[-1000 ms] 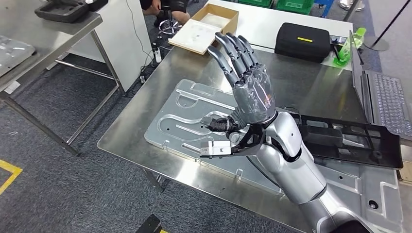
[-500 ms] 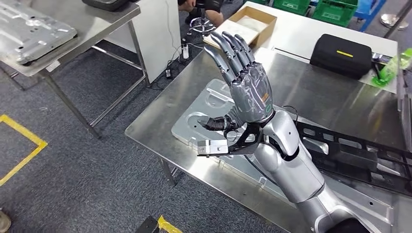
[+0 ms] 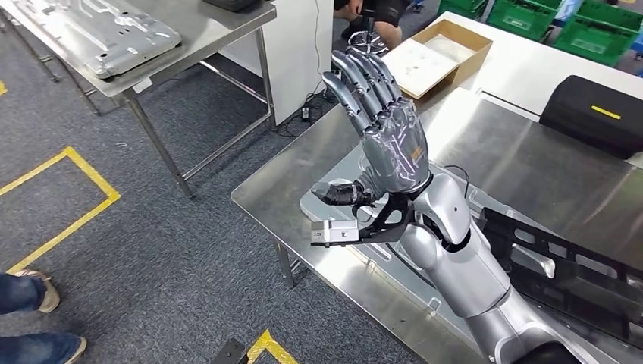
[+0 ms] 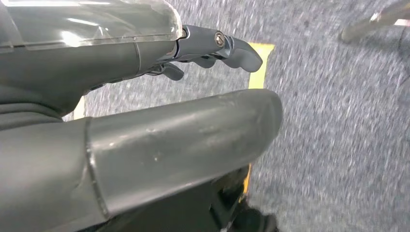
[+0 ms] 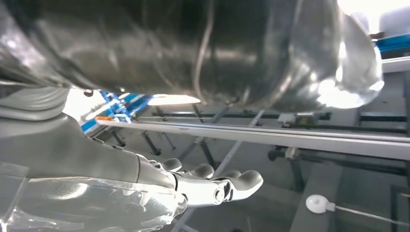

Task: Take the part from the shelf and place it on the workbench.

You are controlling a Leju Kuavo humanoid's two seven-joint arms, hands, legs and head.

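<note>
The right hand (image 3: 390, 140) is seen in the head view raised above the near steel surface (image 3: 523, 163), its fingers (image 3: 362, 76) stretched out and apart, with nothing held. A grey metal part (image 3: 337, 199) is laid flat on that surface beneath and behind the hand, largely hidden by the wrist and silver forearm; it is not touched by the hand. A second metal part (image 3: 114, 34) of like kind is seen on a separate steel table (image 3: 205, 30) at the upper left of the head view, well apart from the hand. A black plastic frame (image 3: 576, 269) is laid over the near surface beside the forearm, and a black case (image 3: 599, 114) is set farther back. An open cardboard box (image 3: 443, 53) is placed on a white table beyond, with green crates behind the table. Yellow floor tape (image 3: 68, 197) and a person's shoes (image 3: 34, 292) are seen on the grey carpet. In the left wrist view the left hand (image 4: 145, 111) is shown hanging over blurred carpet, its thumb and fingers loosely extended and nothing grasped. In the right wrist view the right hand's outstretched fingers are shown from behind, beneath the hand's own shiny, wrapped thumb, with rails and framework beyond that the head view does not give.
</note>
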